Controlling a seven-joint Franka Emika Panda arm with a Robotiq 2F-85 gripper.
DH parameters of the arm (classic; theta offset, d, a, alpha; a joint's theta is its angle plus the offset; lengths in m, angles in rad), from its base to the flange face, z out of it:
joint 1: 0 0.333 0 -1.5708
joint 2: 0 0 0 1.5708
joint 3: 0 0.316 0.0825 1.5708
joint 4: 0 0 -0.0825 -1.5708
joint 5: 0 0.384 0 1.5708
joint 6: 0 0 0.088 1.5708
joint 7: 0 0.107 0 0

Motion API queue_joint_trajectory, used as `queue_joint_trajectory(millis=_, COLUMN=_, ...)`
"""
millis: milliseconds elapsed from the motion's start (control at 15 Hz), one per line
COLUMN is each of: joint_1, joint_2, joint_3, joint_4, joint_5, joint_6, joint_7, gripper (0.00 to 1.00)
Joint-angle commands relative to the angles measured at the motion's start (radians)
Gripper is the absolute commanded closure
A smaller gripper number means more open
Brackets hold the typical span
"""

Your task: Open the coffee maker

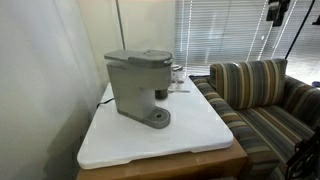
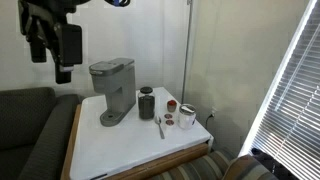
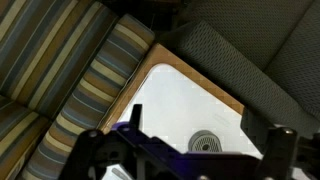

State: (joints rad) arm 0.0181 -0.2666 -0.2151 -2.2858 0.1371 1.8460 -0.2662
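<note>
Flanking the white tabletop [image 1: 190, 135], a striped couch [image 1: 255, 85] stood just beside it, and the grey coffee maker [image 1: 138, 85] sat toward the back of that top, its flat lid [image 1: 140, 56] down over the round drip base [image 1: 157, 118]. The gripper [image 2: 62, 62] hung in the air up and to one side of the machine, well apart from it, its fingers [image 3: 93, 150] spread wide in the wrist view. A dark canister [image 2: 147, 102], a white cup [image 2: 187, 117] and a spoon [image 2: 160, 126] lay near the machine.
</note>
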Motion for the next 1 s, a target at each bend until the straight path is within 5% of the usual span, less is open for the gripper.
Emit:
queue_joint_trajectory(millis=0, joint_1=-0.032, joint_2=0.002, joint_3=0.029, joint_4=0.002, joint_5=0.007, joint_6=-0.003, joint_7=-0.006, gripper=0.0)
queue_joint_trajectory(millis=400, joint_1=-0.007, joint_2=0.047, joint_3=0.066, joint_4=0.094, joint_5=0.004, joint_6=-0.009, joint_7=-0.063, gripper=0.0)
queue_joint_trajectory(millis=800, joint_1=0.032, joint_2=0.255, joint_3=0.097, joint_4=0.425, joint_5=0.008, joint_6=-0.082, joint_7=-0.167, gripper=0.0)
queue_joint_trajectory(millis=867, joint_1=0.004, joint_2=0.138, joint_3=0.123, joint_4=0.29, joint_5=0.005, joint_6=-0.025, joint_7=-0.116, gripper=0.0)
queue_joint_trajectory(millis=933, joint_1=0.007, joint_2=0.176, joint_3=0.127, joint_4=0.34, joint_5=0.005, joint_6=-0.04, joint_7=-0.127, gripper=0.0)
